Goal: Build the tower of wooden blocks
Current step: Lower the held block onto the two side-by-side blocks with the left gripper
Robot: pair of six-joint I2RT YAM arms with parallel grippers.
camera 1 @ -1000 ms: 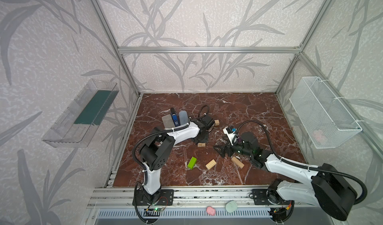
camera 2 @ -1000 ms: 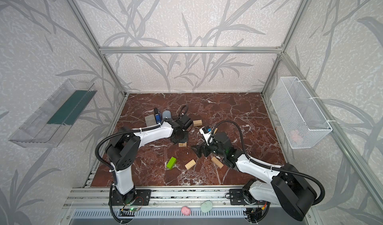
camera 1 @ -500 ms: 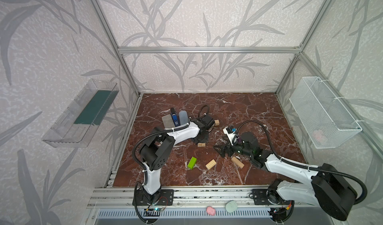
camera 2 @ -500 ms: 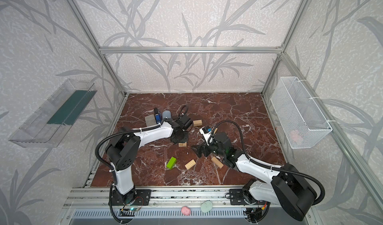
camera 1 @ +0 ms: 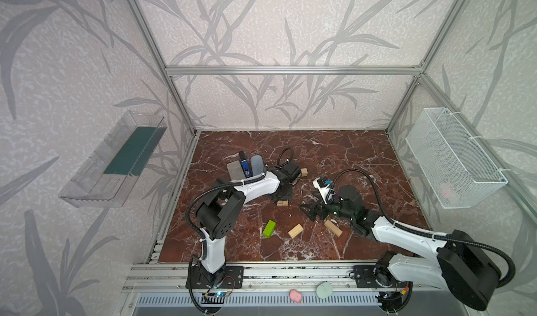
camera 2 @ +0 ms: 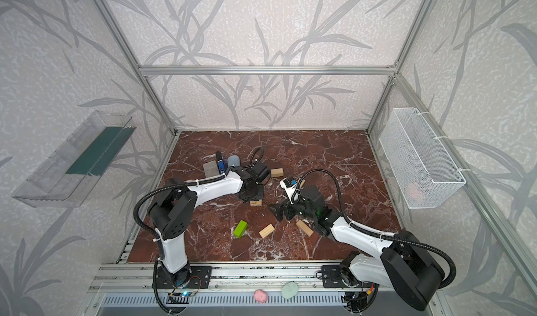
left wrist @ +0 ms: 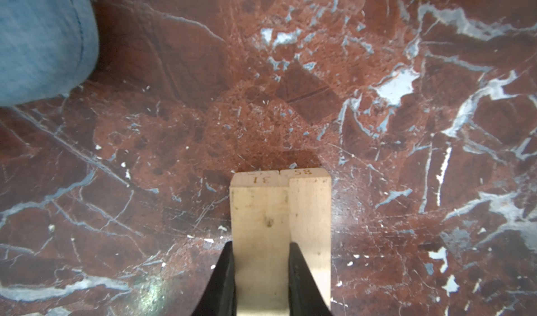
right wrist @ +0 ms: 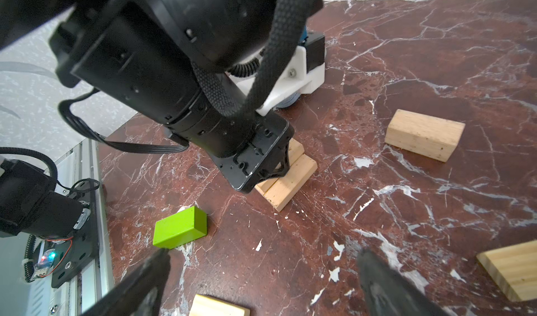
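Blocks lie loose on the red marble desk (camera 1: 334, 154): a lime-green block (camera 1: 269, 229), a front tan block (camera 1: 295, 230) and an angled tan block (camera 1: 333, 228) toward the front, and a far tan block (camera 1: 303, 172) toward the back. The left jaws are clenched on the long sides of a numbered tan block (left wrist: 258, 212), which lies flat mid-desk, touching a neighbouring tan block (left wrist: 311, 212) side by side. The right jaws stand wide apart around nothing, well above bare desk just right of that pair, the lime-green block close beyond one tip.
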